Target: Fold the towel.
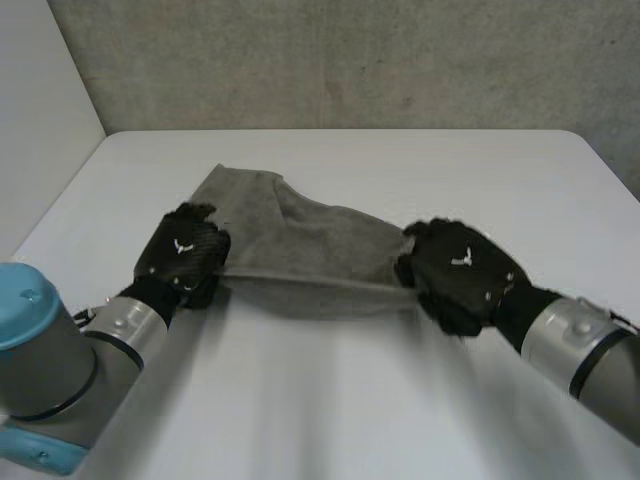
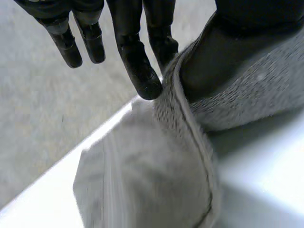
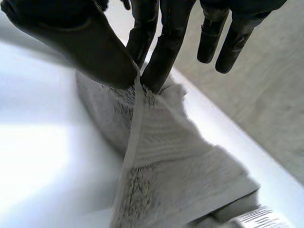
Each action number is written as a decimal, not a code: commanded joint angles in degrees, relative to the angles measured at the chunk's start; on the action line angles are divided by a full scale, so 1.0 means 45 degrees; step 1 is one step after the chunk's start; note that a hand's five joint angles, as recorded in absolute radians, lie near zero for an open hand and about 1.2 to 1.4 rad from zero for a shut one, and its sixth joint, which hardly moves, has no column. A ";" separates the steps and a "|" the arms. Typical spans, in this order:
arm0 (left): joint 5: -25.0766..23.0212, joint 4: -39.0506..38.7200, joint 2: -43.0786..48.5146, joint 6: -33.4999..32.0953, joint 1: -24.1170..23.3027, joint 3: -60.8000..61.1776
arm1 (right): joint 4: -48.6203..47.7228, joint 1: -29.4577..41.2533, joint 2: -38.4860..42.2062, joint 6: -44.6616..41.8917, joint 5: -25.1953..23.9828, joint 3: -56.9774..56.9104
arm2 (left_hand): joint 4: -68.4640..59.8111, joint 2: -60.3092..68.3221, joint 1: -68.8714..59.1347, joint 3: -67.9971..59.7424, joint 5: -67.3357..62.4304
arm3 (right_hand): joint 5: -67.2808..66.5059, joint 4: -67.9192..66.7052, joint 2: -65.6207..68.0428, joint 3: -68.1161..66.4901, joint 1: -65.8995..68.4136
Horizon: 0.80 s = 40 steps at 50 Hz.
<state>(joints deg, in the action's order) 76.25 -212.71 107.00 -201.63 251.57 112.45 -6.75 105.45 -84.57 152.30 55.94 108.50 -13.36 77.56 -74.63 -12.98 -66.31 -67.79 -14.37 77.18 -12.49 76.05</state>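
— Fingers of the right hand are closed against the thumb on my screen, with the hem of the towel caught between them; the outer fingers hang straight and hold nothing
— And the left hand?
— Much the same in its wrist view: a fingertip presses the towel's edge against the thumb there, and I see the rest of that hand's fingers standing straight, clear of the cloth
— Where on the towel is each?
— At the two ends of the near edge, left hand at the left end, right hand at the right end. That edge is lifted off the desk and runs in a straight, taut line between them
— And the rest of the cloth?
— It slopes away from the raised edge down to the desk, grey and rumpled, and its far end lies flat toward the back left of the desk top
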 commanded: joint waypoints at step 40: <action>0.3994 -0.0563 0.0853 -0.0526 -0.2367 -0.0321 | -0.1021 -0.2281 0.1156 0.3244 0.0244 -0.0146 | 0.0747 -1.4331 1.3680 0.0662 1.4055 | -0.0491 0.0970 0.0626 0.0554 0.0879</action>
<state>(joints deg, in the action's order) 94.43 -215.23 112.88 -203.91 243.42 109.27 -11.08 95.44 -80.76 166.83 57.04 108.16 -13.36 16.06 -17.76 -12.98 -3.89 -68.15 -14.37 77.40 -12.49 76.65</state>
